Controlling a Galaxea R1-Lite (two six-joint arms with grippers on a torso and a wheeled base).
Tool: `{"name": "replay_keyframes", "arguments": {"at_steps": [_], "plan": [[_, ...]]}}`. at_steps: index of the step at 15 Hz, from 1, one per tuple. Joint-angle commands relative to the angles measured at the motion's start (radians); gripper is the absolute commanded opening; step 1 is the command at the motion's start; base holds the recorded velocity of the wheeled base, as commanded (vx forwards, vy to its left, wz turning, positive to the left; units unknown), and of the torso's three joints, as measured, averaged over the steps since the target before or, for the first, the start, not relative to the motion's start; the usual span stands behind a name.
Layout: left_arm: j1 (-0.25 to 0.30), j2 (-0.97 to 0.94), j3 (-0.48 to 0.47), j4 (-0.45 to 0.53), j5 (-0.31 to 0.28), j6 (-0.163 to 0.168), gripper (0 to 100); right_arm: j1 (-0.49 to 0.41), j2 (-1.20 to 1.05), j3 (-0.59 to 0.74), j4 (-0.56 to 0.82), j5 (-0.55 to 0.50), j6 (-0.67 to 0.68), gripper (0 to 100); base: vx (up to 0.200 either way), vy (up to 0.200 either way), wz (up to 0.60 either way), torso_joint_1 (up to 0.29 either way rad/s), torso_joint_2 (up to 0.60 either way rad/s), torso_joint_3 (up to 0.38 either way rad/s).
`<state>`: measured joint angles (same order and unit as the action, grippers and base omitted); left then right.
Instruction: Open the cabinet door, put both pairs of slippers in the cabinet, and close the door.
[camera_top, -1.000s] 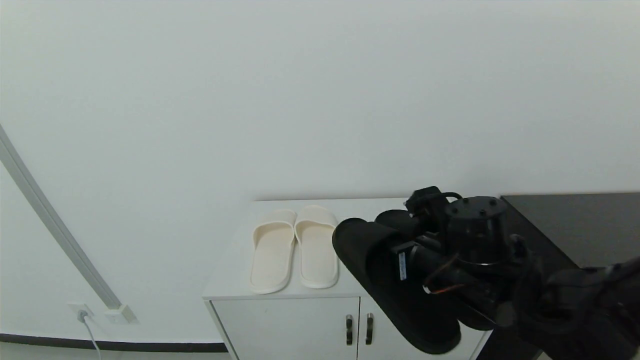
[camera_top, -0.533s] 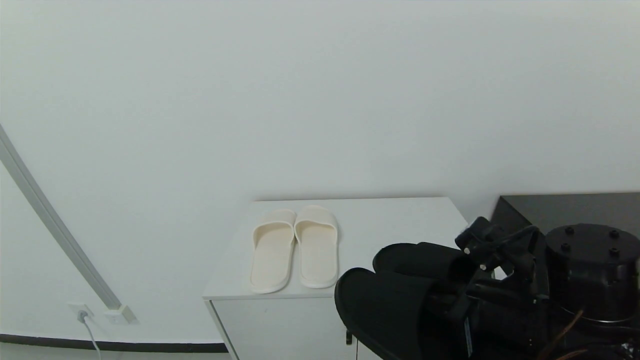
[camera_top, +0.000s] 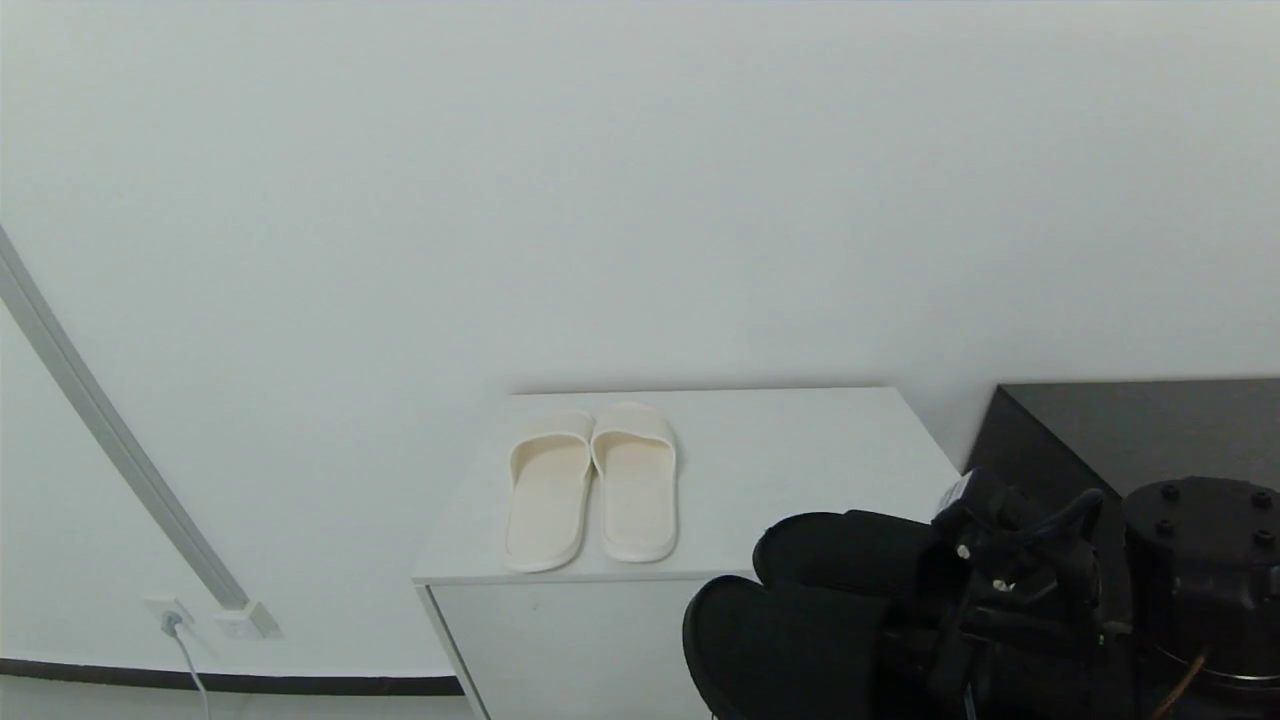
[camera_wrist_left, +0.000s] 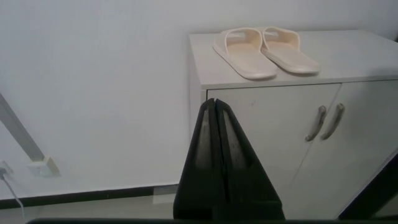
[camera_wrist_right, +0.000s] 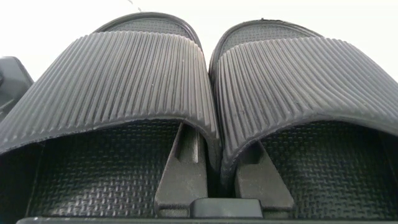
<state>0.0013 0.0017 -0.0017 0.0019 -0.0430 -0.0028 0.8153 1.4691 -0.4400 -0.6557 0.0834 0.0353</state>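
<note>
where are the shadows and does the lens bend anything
Head view: the grey wall strip bows into a curve, likely lens distortion; a thin shadow lines the wall behind the white cabinet top. Right wrist view: the ribbed black rubber slippers sit dark against a bright, blown-out background.

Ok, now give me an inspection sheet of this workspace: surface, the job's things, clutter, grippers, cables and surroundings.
Surface: white cabinet top, cream slippers on its left half.
Job's things: cream slippers side by side, toes to the wall; black slippers held in the air by the cabinet's right front; cabinet doors closed, handles at the middle.
Clutter: nothing seen.
Grippers: right gripper shut on black slippers, a finger under each strap; left gripper shut, holding nothing.
Cables: one cable plugged into a wall socket.
Surroundings: white wall, grey strip slanting down it, dark skirting, black furniture on the right.
</note>
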Motion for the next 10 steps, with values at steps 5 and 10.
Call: {"name": "replay_keyframes", "arguments": {"at_steps": [5, 10], "plan": [[0.0, 0.0, 0.0, 0.0, 0.0, 0.0, 0, 0.002, 0.002, 0.007, -0.001, 0.002, 0.0, 0, -0.08, 0.0, 0.0, -0.002, 0.0, 0.004], [0.0, 0.0, 0.0, 0.0, 0.0, 0.0, 0, 0.002, 0.013, 0.015, -0.001, 0.007, -0.005, 0, 0.0, 0.0, 0.0, 0.0, 0.0, 0.0]]}}
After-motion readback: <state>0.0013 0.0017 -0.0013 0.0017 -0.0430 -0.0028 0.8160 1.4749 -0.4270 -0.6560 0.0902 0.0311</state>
